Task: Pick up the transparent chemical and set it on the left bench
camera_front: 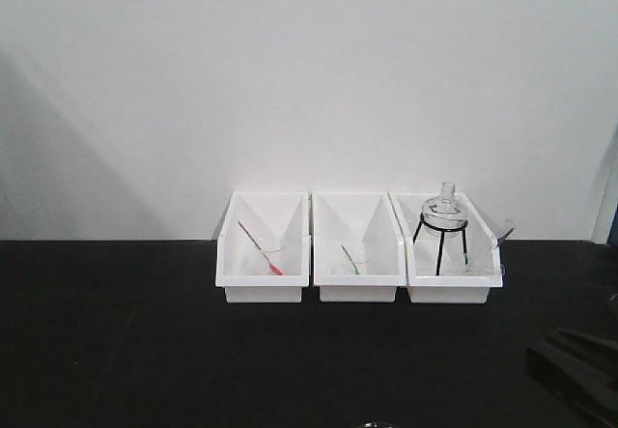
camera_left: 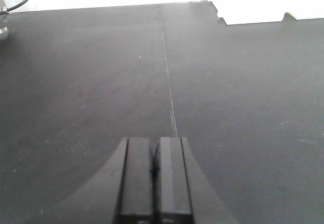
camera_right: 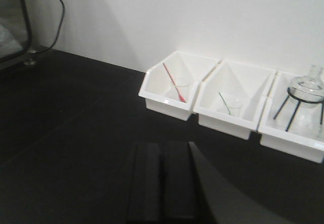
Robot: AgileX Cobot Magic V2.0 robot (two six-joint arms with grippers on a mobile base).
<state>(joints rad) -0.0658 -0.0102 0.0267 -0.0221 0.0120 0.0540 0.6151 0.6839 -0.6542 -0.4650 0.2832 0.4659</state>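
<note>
Plain white wall (camera_front: 290, 80) behind, matte black left bench (camera_front: 116, 331) in front, running the full width of the front view. Seam line (camera_left: 169, 82) across the worktop, seen from the left wrist.

Bins:
- Three white open bins in a row against the wall, touching side to side.
- Left bin (camera_front: 263, 288): small clear beaker with a red pipette (camera_front: 259, 247) leaning in it.
- Middle bin (camera_front: 357, 291): small clear beaker with a green pipette (camera_front: 351, 262) leaning in it.
- Right bin (camera_front: 454, 291): round glass flask (camera_front: 444, 208) seated on a black tripod stand (camera_front: 439, 249).

Task item:
- Transparent chemical (camera_front: 504, 227) located in the right bin, tilted, upper end projecting above the bin's right rim, beside the tripod stand.
- Lower end too faint to trace.
- Not touched by either gripper.

Grippers:
- Left gripper (camera_left: 156, 178): low over bare worktop, well apart from the bins; fingers (camera_left: 136, 178) pressed together with no gap, nothing between them.
- Right gripper (camera_right: 162, 183): above the worktop, facing the row of bins from the right front, apart from them; fingers (camera_right: 144, 183) brought together, nothing held.

Other:
- Dark cable (camera_right: 58, 6) hanging along the wall at far left in the right wrist view.
- Dark angular part (camera_front: 579, 365) at lower right of the front view; the right gripper.
</note>
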